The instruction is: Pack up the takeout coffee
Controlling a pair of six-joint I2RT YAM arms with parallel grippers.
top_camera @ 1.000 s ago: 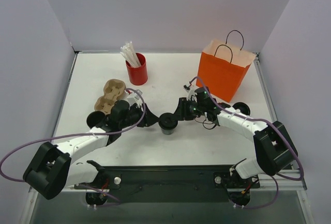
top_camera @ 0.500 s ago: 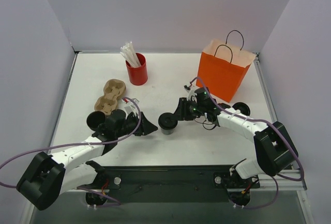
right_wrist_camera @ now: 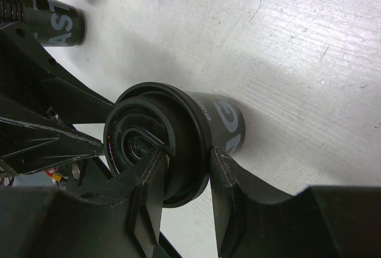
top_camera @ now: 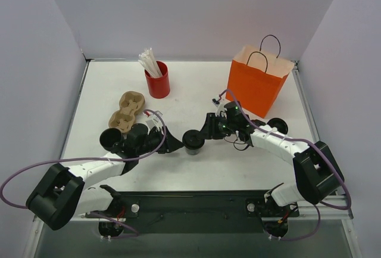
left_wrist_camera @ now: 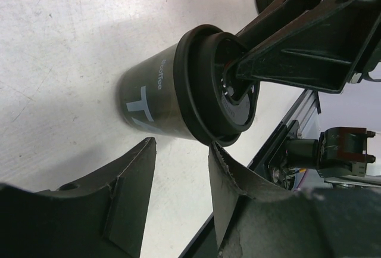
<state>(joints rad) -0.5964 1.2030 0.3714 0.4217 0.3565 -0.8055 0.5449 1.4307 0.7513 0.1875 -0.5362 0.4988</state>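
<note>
1. While the right gripper [top_camera: 200, 134] pinches the lid rim of one small dark paper cup with a round black lid [top_camera: 193, 142], that cup stands upright mid-table, between the two arms.
2. One finger sits on the lid top and one outside the rim. That steadies the cup and leaves its wall free.
3. Left gripper [left_wrist_camera: 181, 151] is open, jaws aimed at the cup wall and just short of it, holding nothing. Looks like a handover setup.
4. Stack of matching dark lidless cups [top_camera: 109, 137] stands left, just beside the brown moulded-pulp two-slot carrier [top_camera: 127, 110]. Both slots are empty.
5. Orange paper bag with handles [top_camera: 257, 88] stands far right, mouth up. Likely the final destination.
</note>
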